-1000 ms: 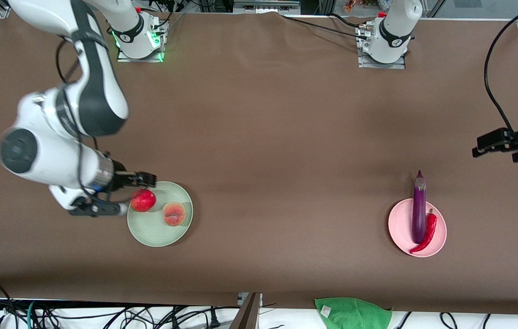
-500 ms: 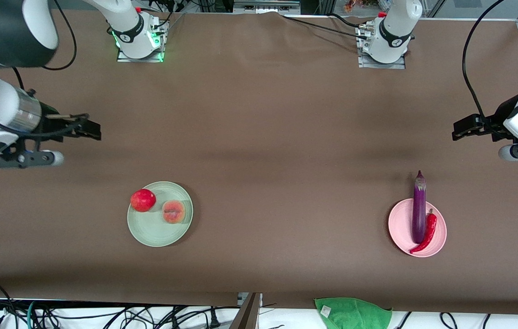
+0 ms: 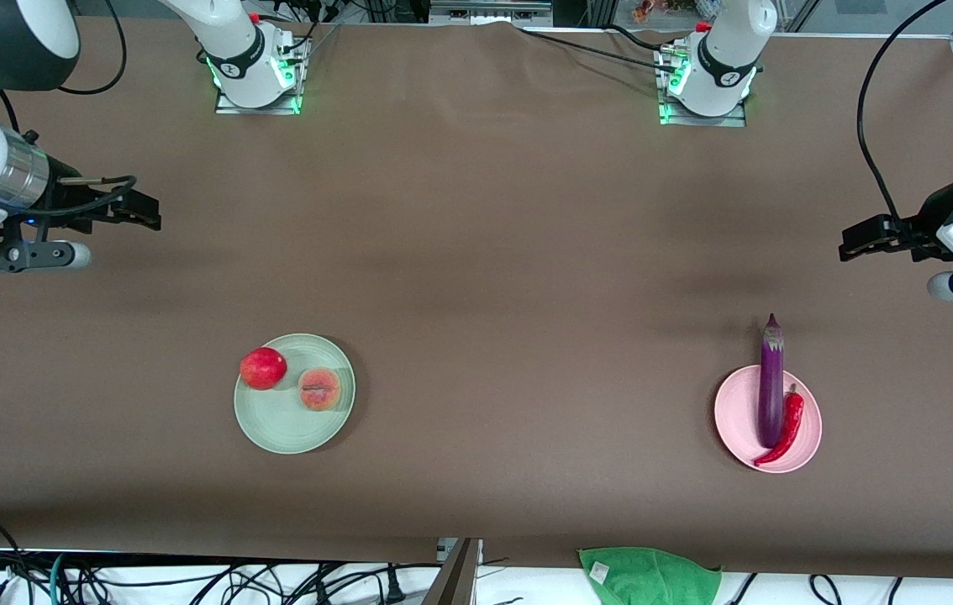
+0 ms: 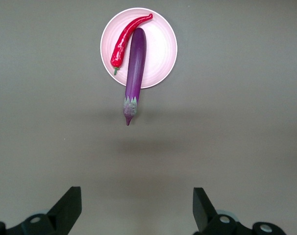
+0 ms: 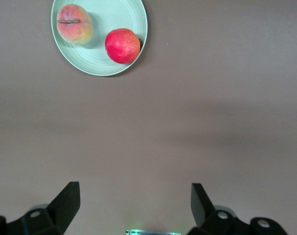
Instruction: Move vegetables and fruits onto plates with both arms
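Note:
A red apple (image 3: 263, 368) and an orange-pink peach (image 3: 320, 390) rest on the mint green plate (image 3: 283, 428) toward the right arm's end. The purple eggplant (image 3: 771, 386) and red chili pepper (image 3: 786, 427) lie on the pink plate (image 3: 733, 416) toward the left arm's end; the eggplant's stem overhangs the rim. My right gripper (image 3: 144, 212) hangs open and empty over bare table, away from the green plate (image 5: 97, 61). My left gripper (image 3: 850, 242) hangs open and empty over bare table, away from the pink plate (image 4: 160, 49).
A green cloth (image 3: 649, 576) lies off the table's edge nearest the front camera. Cables trail along that edge and by the arm bases (image 3: 256, 76). The brown table (image 3: 510, 252) stretches bare between the two plates.
My right gripper has lifted off the apple at the green plate and drawn back toward its end of the table. My left gripper has shifted slightly sideways. The food stays put.

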